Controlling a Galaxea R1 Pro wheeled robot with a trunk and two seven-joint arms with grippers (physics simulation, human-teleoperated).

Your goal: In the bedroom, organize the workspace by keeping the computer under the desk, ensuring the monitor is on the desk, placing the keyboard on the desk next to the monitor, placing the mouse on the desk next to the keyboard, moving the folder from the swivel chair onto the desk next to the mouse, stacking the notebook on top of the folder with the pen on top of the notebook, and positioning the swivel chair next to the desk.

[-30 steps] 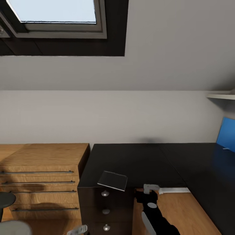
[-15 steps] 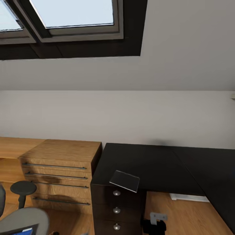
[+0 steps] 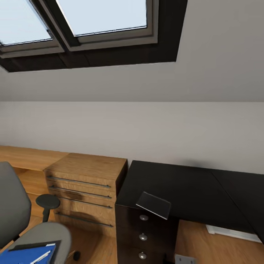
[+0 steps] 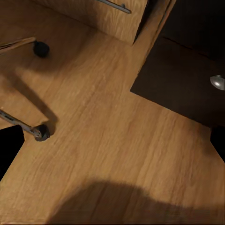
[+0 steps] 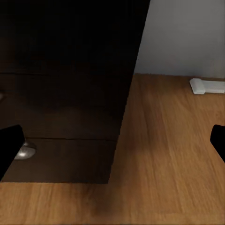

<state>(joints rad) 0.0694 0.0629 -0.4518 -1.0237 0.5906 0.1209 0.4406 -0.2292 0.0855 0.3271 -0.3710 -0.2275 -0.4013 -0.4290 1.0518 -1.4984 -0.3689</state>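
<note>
The swivel chair stands at the lower left of the head view, with its grey seat and black armrest showing. The blue folder lies on the seat with the thin white pen across it. The dark notebook rests on the near corner of the black desk, overhanging the edge above the drawer unit. My left gripper is open over bare floor near the chair's castors. My right gripper is open, facing the drawer unit's side.
A low light-wood cabinet with long bar handles stands against the wall left of the desk. A white base piece lies on the floor under the desk. Skylights sit in the sloped wall above. Wood floor lies between chair and drawers.
The camera has swung left, so the desk and cabinet shifted right in the picture. The chair with the folder has come into view, and my right arm has dropped to the picture's lower edge.
</note>
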